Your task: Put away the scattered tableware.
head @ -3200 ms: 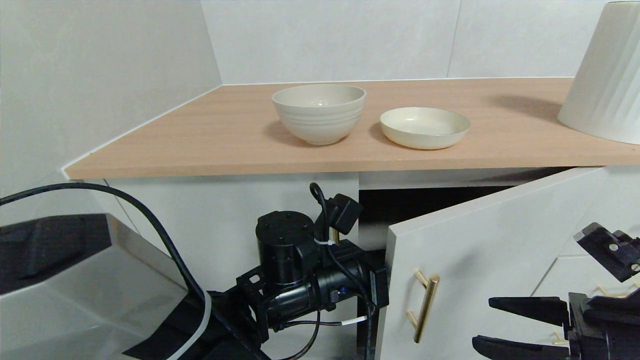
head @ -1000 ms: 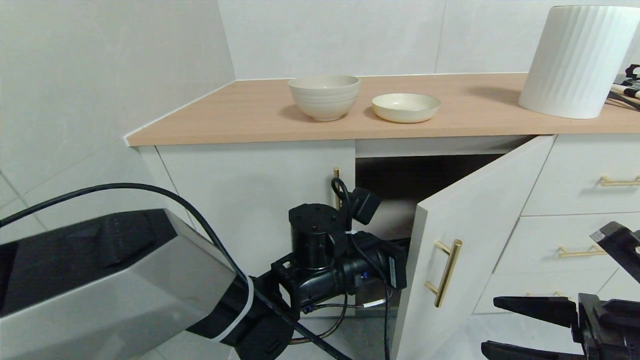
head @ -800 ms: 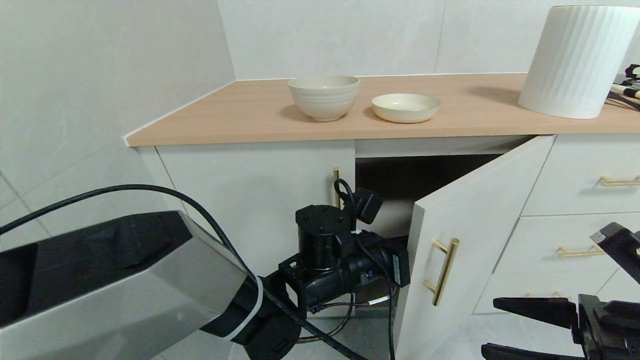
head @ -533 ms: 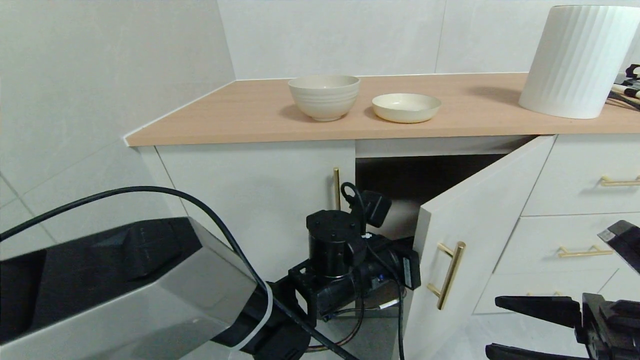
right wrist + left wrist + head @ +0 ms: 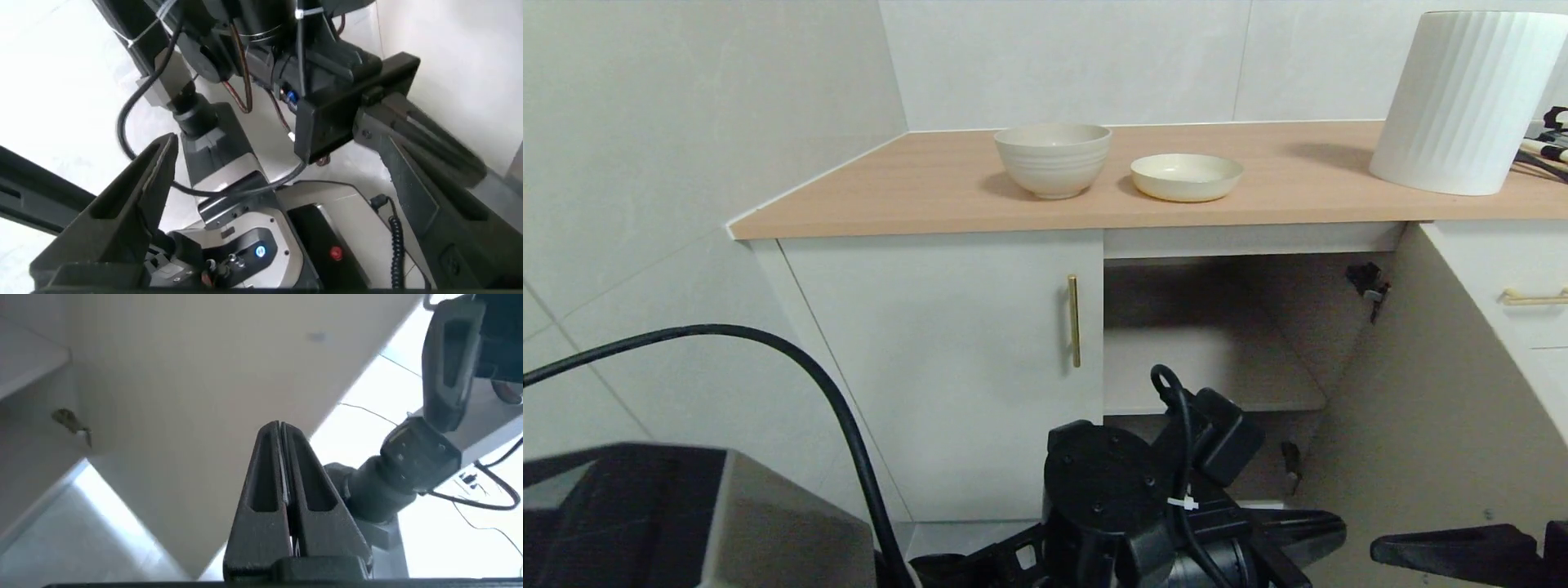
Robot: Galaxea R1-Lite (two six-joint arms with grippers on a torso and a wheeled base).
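Since your left gripper [image 5: 279, 437], pinched together on nothing, and your right gripper [image 5: 274, 122], gaping wide, both hung low by the open cabinet [image 5: 1209, 376], the bowl [image 5: 1053, 159] and the shallow dish [image 5: 1186, 175], side by side toward the front edge of the countertop [image 5: 915, 192], were well above and beyond the jaws. I'd say the left gripper was nearer the bowl, but it'd need opening first.

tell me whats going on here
A two-armed robot is set to put away tableware. The cupboard door stands wide open, showing a shelf. The bowl and dish sit side by side on the counter, untouched. The left gripper, shut and empty, is low before the open cupboard; the right gripper is open and empty nearby.
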